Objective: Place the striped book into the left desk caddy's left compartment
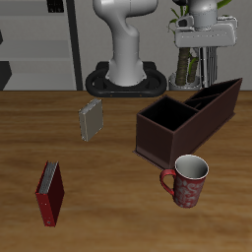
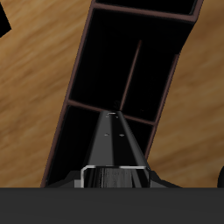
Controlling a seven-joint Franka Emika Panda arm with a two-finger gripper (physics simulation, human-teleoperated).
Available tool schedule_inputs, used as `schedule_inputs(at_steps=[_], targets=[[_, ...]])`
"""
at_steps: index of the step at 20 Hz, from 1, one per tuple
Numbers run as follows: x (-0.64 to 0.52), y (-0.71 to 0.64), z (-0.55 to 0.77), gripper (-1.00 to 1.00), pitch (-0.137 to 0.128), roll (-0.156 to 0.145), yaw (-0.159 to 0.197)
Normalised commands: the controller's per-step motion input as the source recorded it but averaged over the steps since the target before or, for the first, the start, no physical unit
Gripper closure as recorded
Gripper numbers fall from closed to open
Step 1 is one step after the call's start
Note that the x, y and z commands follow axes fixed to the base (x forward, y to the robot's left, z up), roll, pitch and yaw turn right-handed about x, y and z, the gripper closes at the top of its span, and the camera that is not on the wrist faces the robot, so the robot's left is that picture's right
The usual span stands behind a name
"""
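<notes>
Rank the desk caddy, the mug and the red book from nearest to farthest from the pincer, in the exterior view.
1. Desk caddy, directly beneath the pincer.
2. Mug, by the caddy's nearer end.
3. Red book, far across the table.

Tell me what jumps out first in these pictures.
The tool hangs high over the left desk caddy, clamped on the striped book, whose thin edge points down at the black compartments. Nearer the table's front edge stand a red patterned mug and a red book.
</notes>
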Motion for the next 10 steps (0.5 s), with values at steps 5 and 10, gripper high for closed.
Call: schedule_inputs(at_steps=[5,10], targets=[[0.05,0.19,-0.07,1.0,0.034,0.027,-0.058],[0.03,0.14,-0.11,1.0,0.027,0.029,-0.015]])
